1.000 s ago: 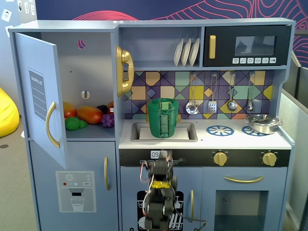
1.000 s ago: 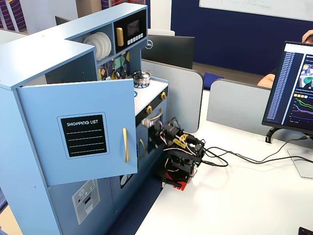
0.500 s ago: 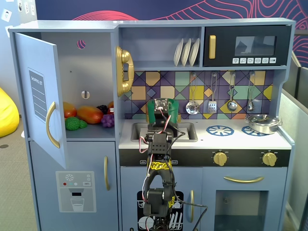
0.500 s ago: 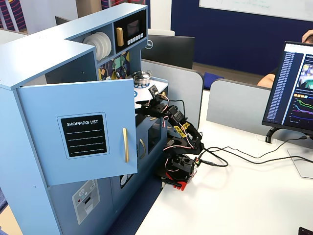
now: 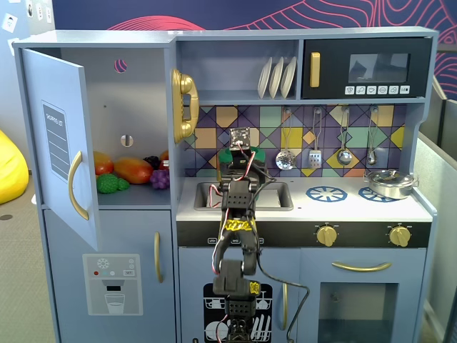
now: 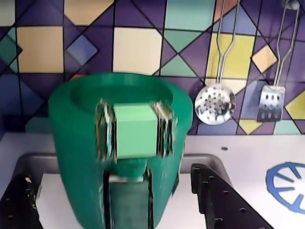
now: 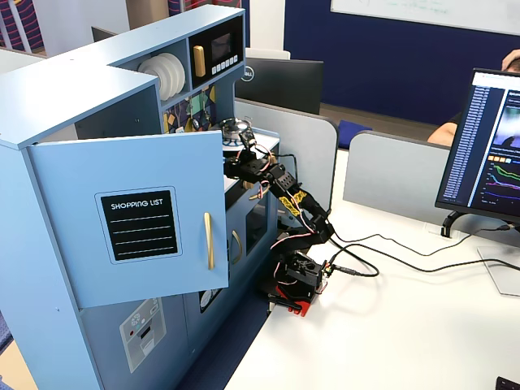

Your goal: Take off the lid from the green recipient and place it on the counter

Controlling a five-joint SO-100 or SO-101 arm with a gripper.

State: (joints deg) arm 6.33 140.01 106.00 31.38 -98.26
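Note:
The green recipient [image 6: 81, 143] is a dark-green pot with a lighter green handle block [image 6: 136, 131] on its near side. It fills the middle of the wrist view, over the sink recess [image 6: 209, 160] of the white counter [image 6: 248, 152]. Its top shows a round rim with darker green inside. No raised lid handle shows, so I cannot tell whether the lid is on it. My gripper [image 6: 109, 171] is open, with one black finger [image 6: 19, 205] to the left of the pot and the other to the right. In a fixed view the arm hides most of the pot [image 5: 230, 155].
A silver pan [image 5: 391, 184] sits on the right burner. A skimmer [image 6: 215, 102] and a spatula [image 6: 270, 103] hang on the tiled back wall. The fridge door [image 5: 61, 143] stands open at the left, with toy fruit [image 5: 132, 170] inside.

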